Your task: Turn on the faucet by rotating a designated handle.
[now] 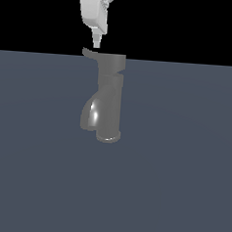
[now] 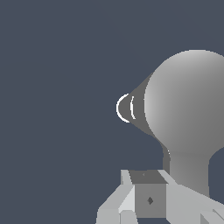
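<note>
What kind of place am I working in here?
Likely a bare simulated test scene, not a real kitchen: a lone faucet on a flat blue-grey floor, black void behind, and the gripper overhead.

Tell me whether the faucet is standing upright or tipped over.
Upright. In the exterior view the faucet stands vertical on its flared base, cap on top, handle sticking out sideways just under the gripper.

Exterior view level, side-on to the faucet (image 1: 109, 100); wrist view close, at a slant to its body.
</note>
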Robot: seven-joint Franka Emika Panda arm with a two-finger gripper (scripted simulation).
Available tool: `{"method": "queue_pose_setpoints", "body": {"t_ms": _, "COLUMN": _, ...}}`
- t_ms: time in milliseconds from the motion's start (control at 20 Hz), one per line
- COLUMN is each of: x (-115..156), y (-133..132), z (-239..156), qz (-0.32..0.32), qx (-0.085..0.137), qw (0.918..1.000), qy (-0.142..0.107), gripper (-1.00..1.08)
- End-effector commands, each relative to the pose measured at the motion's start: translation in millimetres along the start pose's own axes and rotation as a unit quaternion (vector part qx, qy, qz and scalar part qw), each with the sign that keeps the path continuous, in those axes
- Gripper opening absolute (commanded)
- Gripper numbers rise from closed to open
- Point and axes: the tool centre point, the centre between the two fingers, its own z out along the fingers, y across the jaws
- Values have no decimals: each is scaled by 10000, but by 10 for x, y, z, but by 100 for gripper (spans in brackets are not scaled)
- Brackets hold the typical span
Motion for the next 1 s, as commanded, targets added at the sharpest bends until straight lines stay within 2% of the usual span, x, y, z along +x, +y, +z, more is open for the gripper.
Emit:
{"method": "queue_pose_setpoints", "body": {"t_ms": 0, "x": -33, "y": -56, "z": 78, "qz": 201, "qx": 9, "qw": 9998, "qy": 47, "gripper": -100}}
{"method": "queue_pose_setpoints", "body": {"t_ms": 350, "x": -87, "y": -138, "z": 210, "qz": 510, "qx": 24, "qw": 9986, "qy": 126, "gripper": -100}}
{"method": "queue_pose_setpoints", "body": {"t_ms": 700, "x": -96, "y": -150, "z": 230, "qz": 556, "qx": 27, "qw": 9984, "qy": 139, "gripper": -100}}
{"method": "queue_pose_setpoints", "body": {"t_ms": 950, "x": -139, "y": -43, "z": 233, "qz": 551, "qx": 25, "qw": 9984, "qy": 138, "gripper": -100}}
